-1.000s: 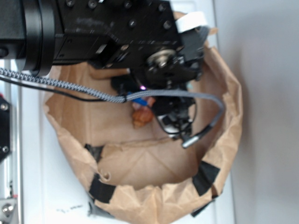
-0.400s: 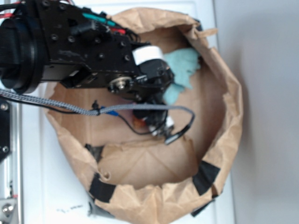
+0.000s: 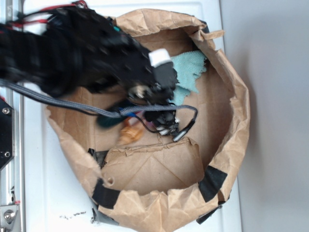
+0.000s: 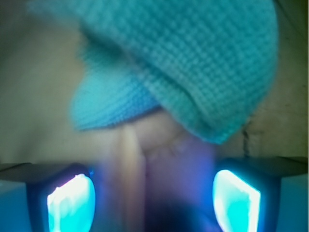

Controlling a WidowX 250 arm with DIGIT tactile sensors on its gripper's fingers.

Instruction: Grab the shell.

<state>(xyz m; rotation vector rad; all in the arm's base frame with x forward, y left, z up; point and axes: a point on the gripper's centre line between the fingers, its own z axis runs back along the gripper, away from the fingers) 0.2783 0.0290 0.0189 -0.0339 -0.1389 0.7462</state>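
In the exterior view the shell lies on the floor of the paper bag, left of centre in the frame, just beside the gripper, which hangs over the bag beneath the cloth. It looks light, rigid, ridged and likely brittle; the thick spire seems the surest hold.

In the wrist view the gripper stands wide, with a blurred pale shape between its fingers, perhaps the shell, below the cloth.

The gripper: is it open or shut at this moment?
Open. In the wrist view the gripper shows two fingers far apart, with the blurred shell between them.
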